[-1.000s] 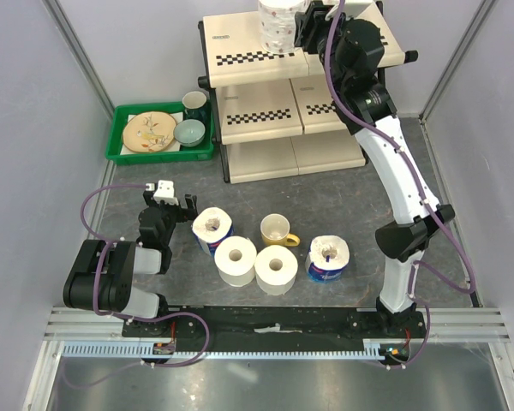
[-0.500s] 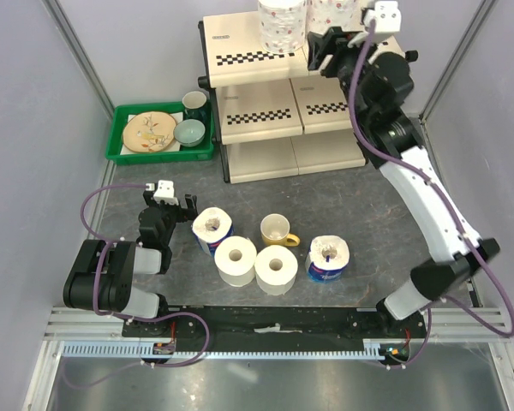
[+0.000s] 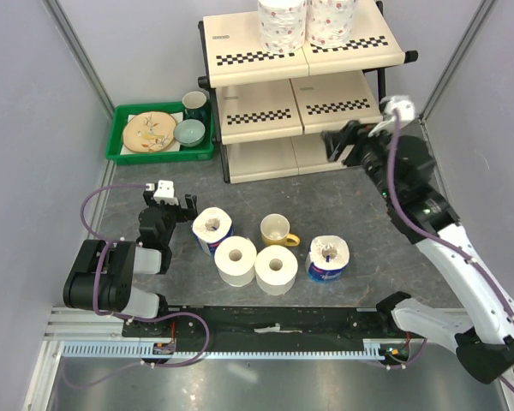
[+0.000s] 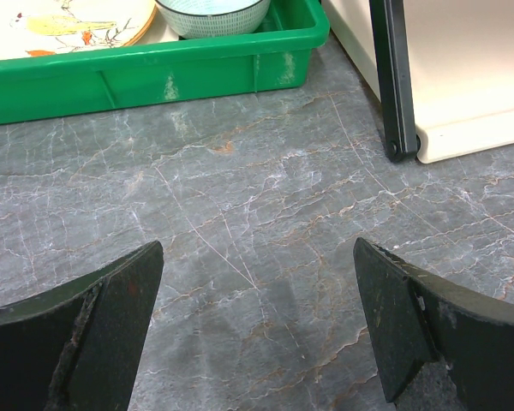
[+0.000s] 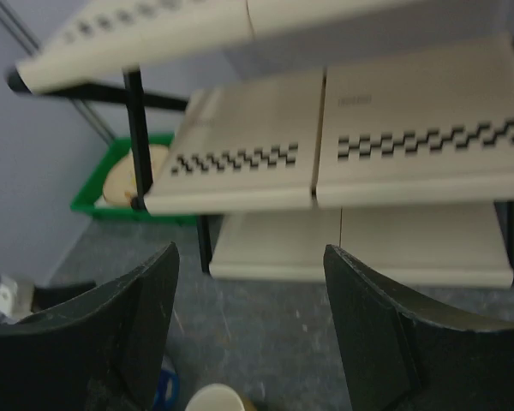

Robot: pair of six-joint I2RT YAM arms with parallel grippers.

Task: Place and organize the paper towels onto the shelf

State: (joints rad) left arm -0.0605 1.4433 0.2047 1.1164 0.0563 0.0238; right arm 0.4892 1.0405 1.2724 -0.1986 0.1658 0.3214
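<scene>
The shelf stands at the back. Two floral paper towels stand side by side on its top tier. On the table lie a blue-wrapped roll, two plain rolls and another blue-wrapped roll. My right gripper is open and empty, in the air in front of the shelf's right side; its wrist view shows the shelf past the gripper. My left gripper is open and empty, low over the table left of the rolls, as its wrist view shows.
A yellow mug stands among the table rolls. A green tray with a plate, bowl and cup sits left of the shelf, and also shows in the left wrist view. A black shelf leg stands ahead right of the left gripper.
My right gripper has left the second floral roll on the top tier and drawn back down and toward the near right, open. The left arm has not moved.
</scene>
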